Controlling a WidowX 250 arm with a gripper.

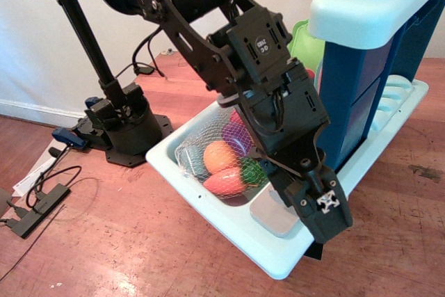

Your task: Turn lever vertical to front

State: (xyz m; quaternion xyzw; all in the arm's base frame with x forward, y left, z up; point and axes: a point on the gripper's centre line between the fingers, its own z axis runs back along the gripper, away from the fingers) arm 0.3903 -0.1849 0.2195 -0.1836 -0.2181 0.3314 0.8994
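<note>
My black gripper [321,231] hangs low over the front right rim of the pale toy sink [208,193], seen from its back. Its body covers the place where it reaches down. A light grey rounded piece [272,217] of the toy faucet shows just left of the gripper, on the sink's rim. The lever itself is hidden behind the gripper. The fingers point away from the camera, so I cannot tell whether they are open or shut, or whether they touch anything.
A net bag of toy fruit [224,161] lies in the sink basin. The blue toy kitchen with its pale top [375,5] stands close on the right, with a dish rack [396,99] beside it. The arm's base [125,126] and cables [38,203] are on the left.
</note>
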